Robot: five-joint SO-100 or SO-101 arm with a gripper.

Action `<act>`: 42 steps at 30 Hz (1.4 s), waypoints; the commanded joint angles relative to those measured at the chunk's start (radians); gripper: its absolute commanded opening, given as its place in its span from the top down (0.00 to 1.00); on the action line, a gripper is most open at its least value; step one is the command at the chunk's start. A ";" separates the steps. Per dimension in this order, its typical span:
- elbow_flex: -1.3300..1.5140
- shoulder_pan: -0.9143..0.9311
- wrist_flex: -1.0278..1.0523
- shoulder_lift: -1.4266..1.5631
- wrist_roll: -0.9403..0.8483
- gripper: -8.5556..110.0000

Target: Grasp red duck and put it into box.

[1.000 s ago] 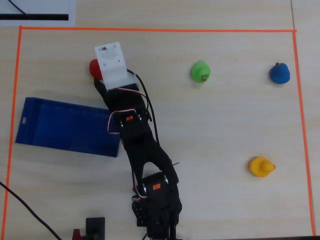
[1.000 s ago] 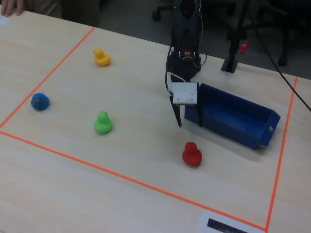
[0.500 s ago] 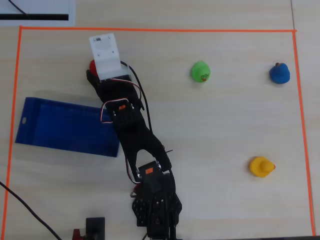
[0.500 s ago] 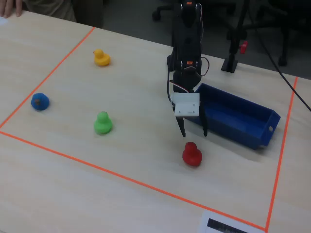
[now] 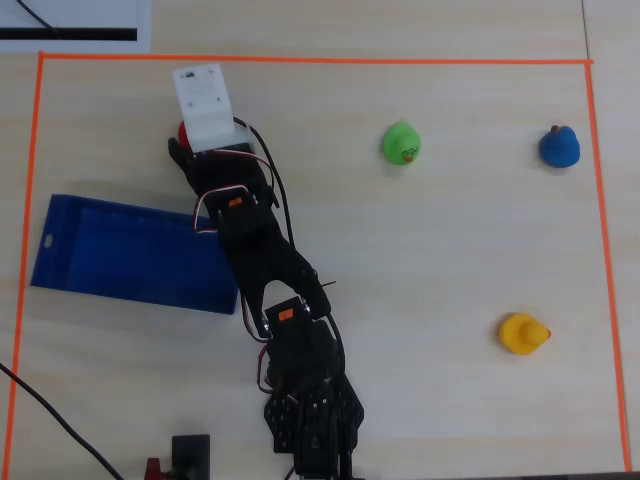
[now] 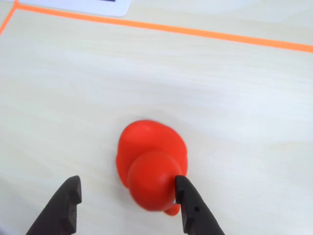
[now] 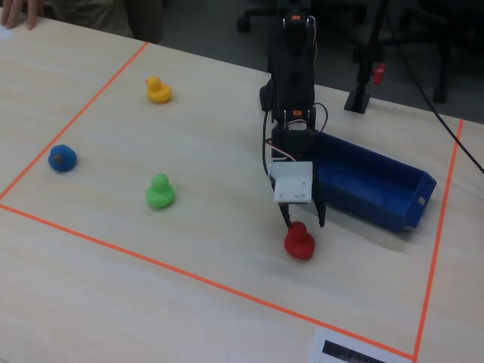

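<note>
- The red duck (image 6: pixel 151 164) sits on the bench (image 6: pixel 234 107), near the orange tape line (image 6: pixel 215 34), outside the box (image 5: pixel 120 255).
- The jaws (image 6: pixel 128 205) are spread around the duck's head; in the wrist view the right-hand one touches it, the left-hand one stands apart.
- The box lies just beside the arm (image 7: pixel 293 98).
- The green duck (image 5: pixel 401 143), blue duck (image 5: pixel 559 147) and yellow duck (image 5: pixel 522 332) stand well apart.

In the overhead view the white camera mount (image 5: pixel 206 106) covers most of the red duck (image 5: pixel 183 133), and the arm (image 5: pixel 262 255) overlaps the box's (image 5: pixel 110 250) right end. The wrist view cuts off the gripper's (image 6: pixel 128 196) fingers (image 6: pixel 193 208) at its bottom edge.
</note>
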 commanded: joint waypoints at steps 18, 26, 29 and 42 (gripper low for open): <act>-0.118 0.002 -0.043 -0.115 0.031 0.75; -0.133 0.003 -0.012 -0.130 0.018 0.93; -0.135 0.011 0.009 -0.098 0.043 0.93; -0.445 -0.137 0.850 0.256 0.540 0.93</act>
